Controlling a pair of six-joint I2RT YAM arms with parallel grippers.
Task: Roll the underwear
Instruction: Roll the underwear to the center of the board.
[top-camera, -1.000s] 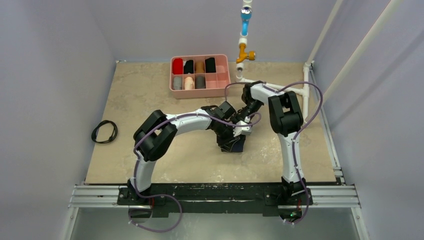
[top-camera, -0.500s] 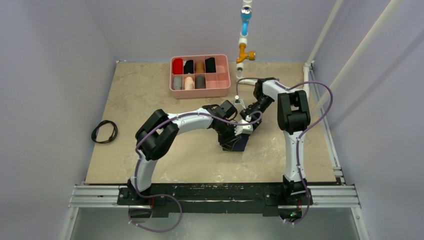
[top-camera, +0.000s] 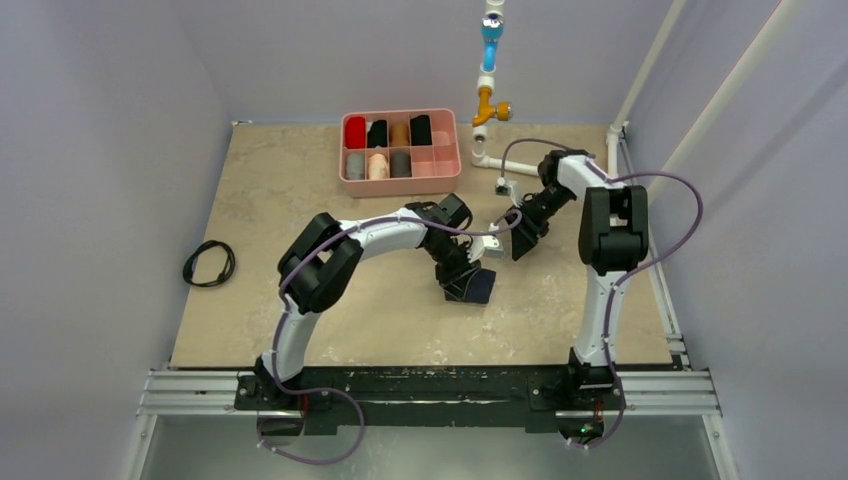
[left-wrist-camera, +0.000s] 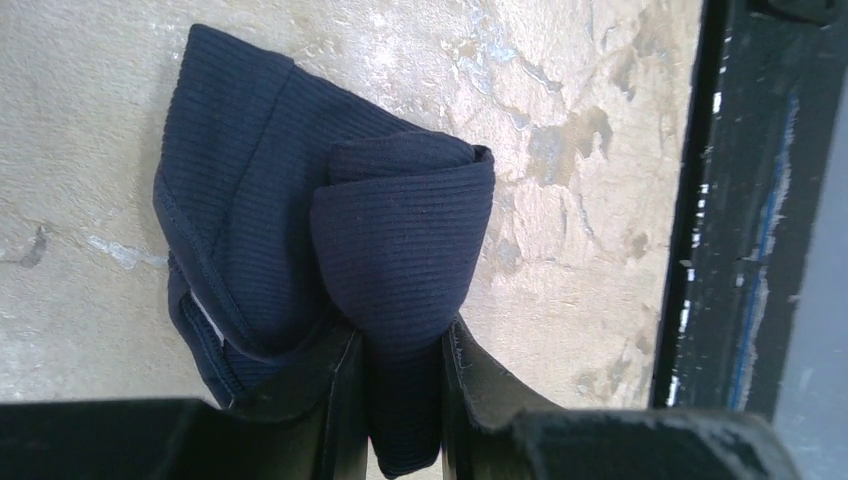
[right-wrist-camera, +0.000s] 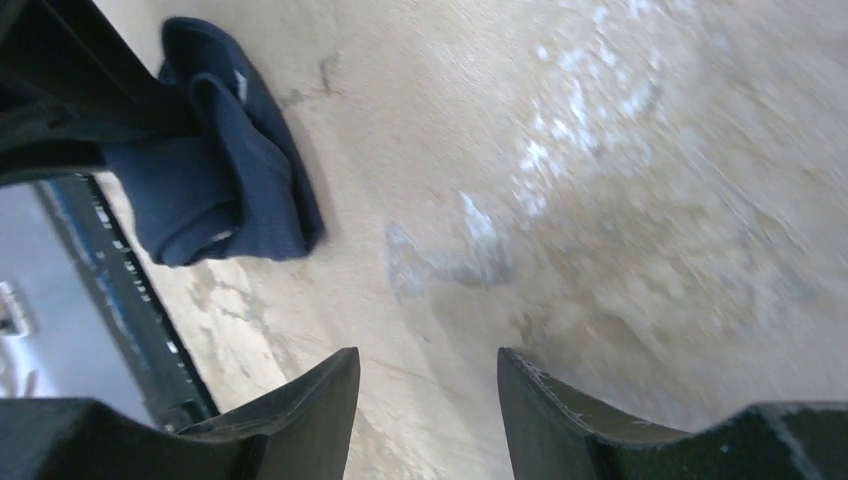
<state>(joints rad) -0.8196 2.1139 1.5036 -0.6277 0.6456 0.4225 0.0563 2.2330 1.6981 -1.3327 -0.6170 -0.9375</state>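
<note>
The underwear (top-camera: 474, 288) is a dark navy bundle on the beige table just right of centre. In the left wrist view it (left-wrist-camera: 330, 220) is partly rolled, with a rounded fold on top and a thin pale band at its lower left edge. My left gripper (left-wrist-camera: 400, 400) is shut on the rolled fold of the underwear, fabric pinched between the jaws. It shows from above at the bundle (top-camera: 462, 272). My right gripper (right-wrist-camera: 428, 375) is open and empty over bare table, up and to the right of the underwear (right-wrist-camera: 215, 150), apart from it (top-camera: 520, 235).
A pink divided tray (top-camera: 400, 178) with several fabric rolls stands at the back centre. A black cable loop (top-camera: 209, 263) lies at the left. A white pipe frame (top-camera: 610, 160) runs along the right back. The black front rail (left-wrist-camera: 730, 200) is near the underwear.
My right gripper has pulled away from the underwear, moving right and toward the back, and is now open and empty. My left gripper stays shut on the underwear at the same place.
</note>
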